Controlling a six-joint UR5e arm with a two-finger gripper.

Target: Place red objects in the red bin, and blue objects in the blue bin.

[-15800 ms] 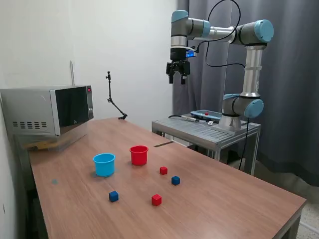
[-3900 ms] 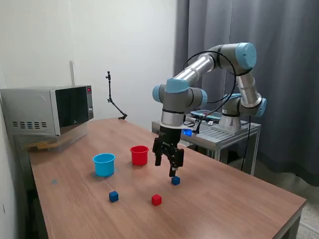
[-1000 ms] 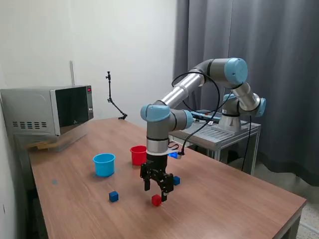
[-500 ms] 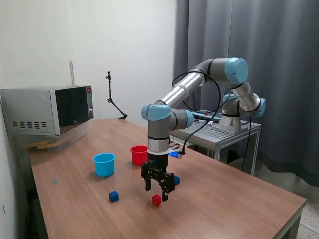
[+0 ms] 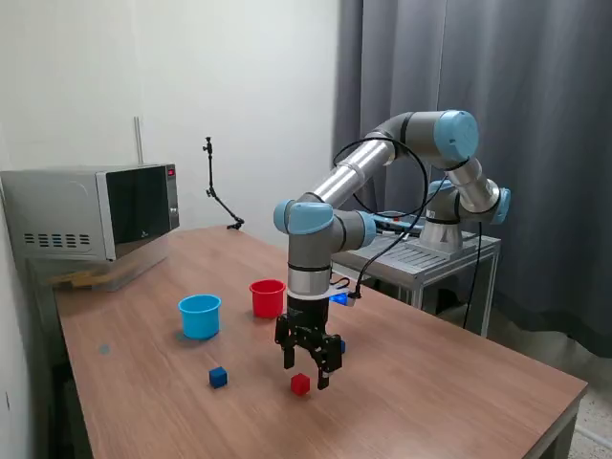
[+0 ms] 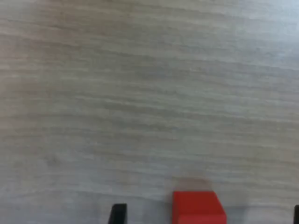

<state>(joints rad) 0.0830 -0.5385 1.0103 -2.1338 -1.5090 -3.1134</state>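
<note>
A small red cube lies on the wooden table in the lower middle of the exterior view. The gripper hangs just above it with its fingers pointing down. In the wrist view the same red cube shows at the lower edge of the frame, between two dark fingertips that stand well apart on both sides of it. So the fingers are spread and do not touch the cube, and nothing is held.

A dark blue cube lies on the table in the lower left part of the frame, apart from the gripper. A small spot of blue shows just behind the gripper and may be a second blue cube, but most of it is hidden. I cannot see a second red cube in either picture; it may be behind the arm or inside a cup, I cannot tell.

Further toward the left middle stand the red cup and, to the left of it, the light blue cup. Both are upright and their insides are not visible from here.

As I judge it, the task is at an early or middle stage: at least one red cube and one blue cube are not yet sorted. The step in hand seems to be the grasp of the red cube, which then must go to the red cup.
</note>
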